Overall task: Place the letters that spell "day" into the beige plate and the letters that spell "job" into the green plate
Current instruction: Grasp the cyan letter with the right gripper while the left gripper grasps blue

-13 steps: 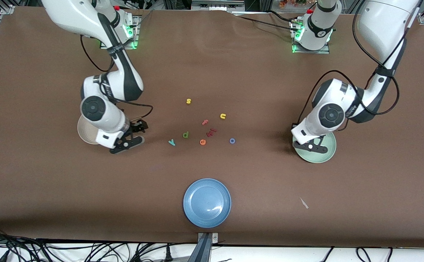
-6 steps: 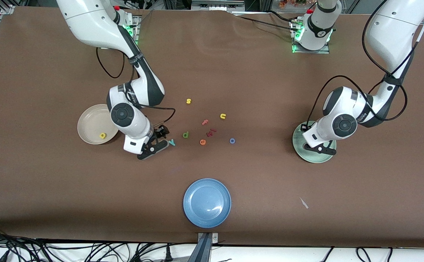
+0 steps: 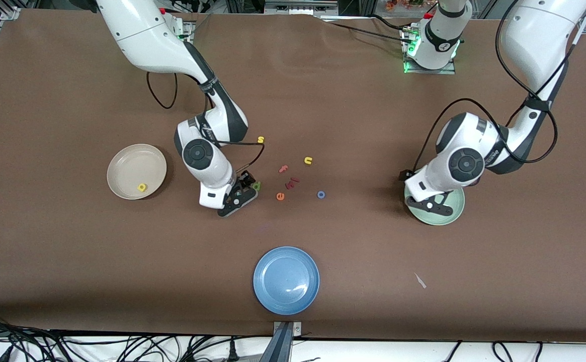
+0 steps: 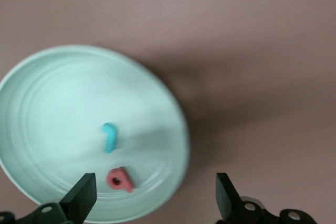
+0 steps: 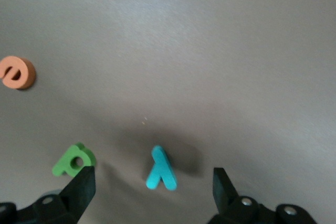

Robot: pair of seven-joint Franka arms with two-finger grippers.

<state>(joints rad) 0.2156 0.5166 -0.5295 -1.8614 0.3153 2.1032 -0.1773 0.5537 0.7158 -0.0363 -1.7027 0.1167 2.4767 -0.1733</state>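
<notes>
Foam "y" (image 5: 160, 169), light, soft and flat on the table beside the "d" (image 5: 73, 161), should pinch easily across its stem under the open right gripper (image 5: 152, 195), while the open left gripper (image 4: 153, 203) hovers empty over the green plate (image 4: 47, 82).

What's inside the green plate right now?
In the green plate: the teal "j" and the salmon "b", per the left wrist view. In the front view the open left gripper over it covers both letters.
</notes>
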